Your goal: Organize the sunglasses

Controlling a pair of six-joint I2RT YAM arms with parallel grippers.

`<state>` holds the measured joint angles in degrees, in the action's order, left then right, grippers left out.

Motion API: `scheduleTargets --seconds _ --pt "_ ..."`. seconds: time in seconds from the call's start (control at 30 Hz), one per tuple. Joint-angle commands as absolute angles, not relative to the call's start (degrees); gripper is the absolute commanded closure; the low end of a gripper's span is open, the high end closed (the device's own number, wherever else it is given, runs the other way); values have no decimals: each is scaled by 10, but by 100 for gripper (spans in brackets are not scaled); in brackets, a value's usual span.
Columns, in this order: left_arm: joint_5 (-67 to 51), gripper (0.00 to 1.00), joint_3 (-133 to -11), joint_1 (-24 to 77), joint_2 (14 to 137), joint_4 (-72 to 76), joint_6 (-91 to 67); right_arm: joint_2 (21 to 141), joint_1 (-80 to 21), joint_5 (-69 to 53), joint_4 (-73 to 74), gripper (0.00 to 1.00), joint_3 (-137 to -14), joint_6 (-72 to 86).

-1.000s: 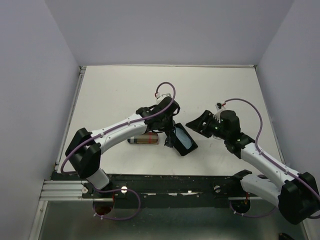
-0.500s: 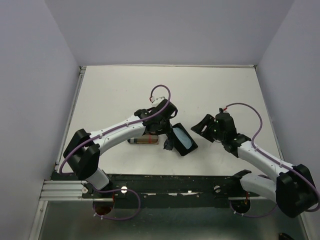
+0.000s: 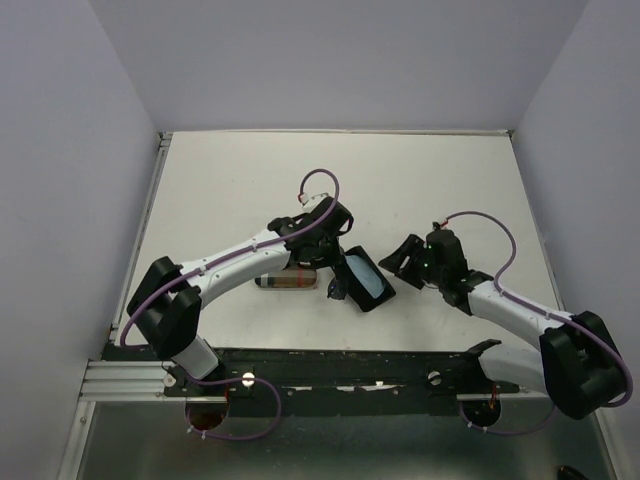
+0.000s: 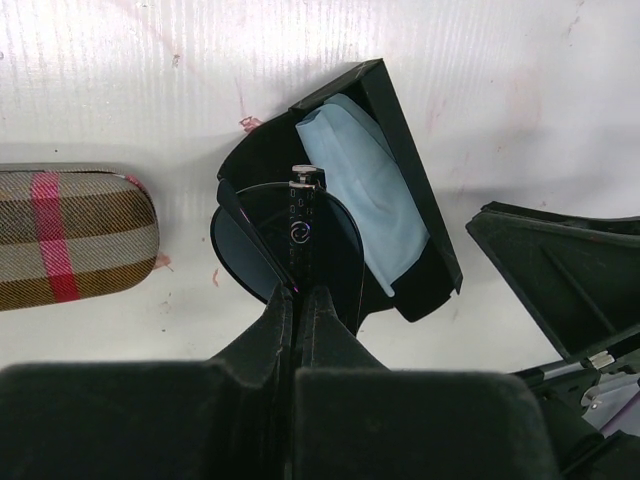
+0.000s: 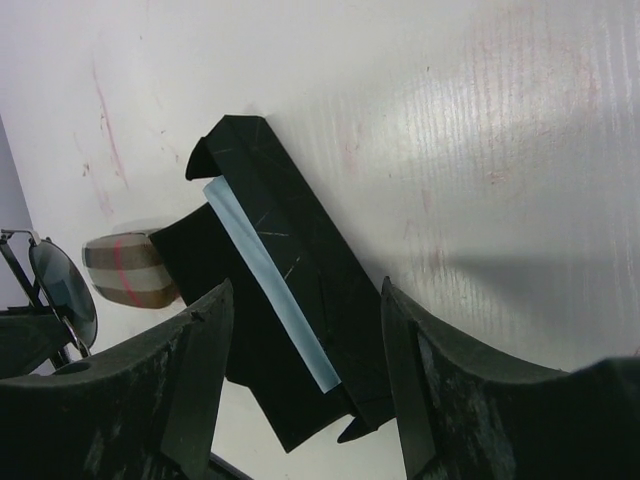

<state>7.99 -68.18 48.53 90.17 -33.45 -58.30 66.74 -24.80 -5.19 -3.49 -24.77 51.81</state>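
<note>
I have the black-framed sunglasses (image 4: 250, 255) in the left tool (image 4: 297, 290). Its jaws are pressed nearly together on one thin temple arm, and the dark roundish lenses hang below the fingertips. The pair hangs at the left long side of the open black case (image 4: 400, 120), which lies on the white counter (image 4: 520, 70) with a pale blue cloth (image 4: 365, 190) inside. I can't tell whether the lenses touch the case. The plaid case (image 4: 70, 235) lies closed just to the left of the glasses, apart from the black one.

My right tool (image 3: 405, 258) has its jaws spread wide with nothing gripped. From its wrist camera they frame the black case.

Compared with a second ago, the right arm has drawn in and dropped, bringing its tool closer to the case's right side. The left wrist has turned a little while keeping its pinch. Both cases lie where they were.
</note>
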Motion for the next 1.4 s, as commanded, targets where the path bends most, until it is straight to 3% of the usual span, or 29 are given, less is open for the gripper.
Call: scheduleTargets --seconds 0.0,0.33,1.03,1.37 --pt "62 100 -680 482 912 -323 -583 680 -247 -102 -80 34 -229 530" --pt "59 100 -700 476 928 -331 -583 718 -247 -190 -136 39 -213 538" --pt "98 100 -809 476 1054 -431 -659 695 -248 -187 -186 40 -170 597" --pt "106 100 -832 494 1103 -421 -704 744 -248 -213 -236 40 -160 613"
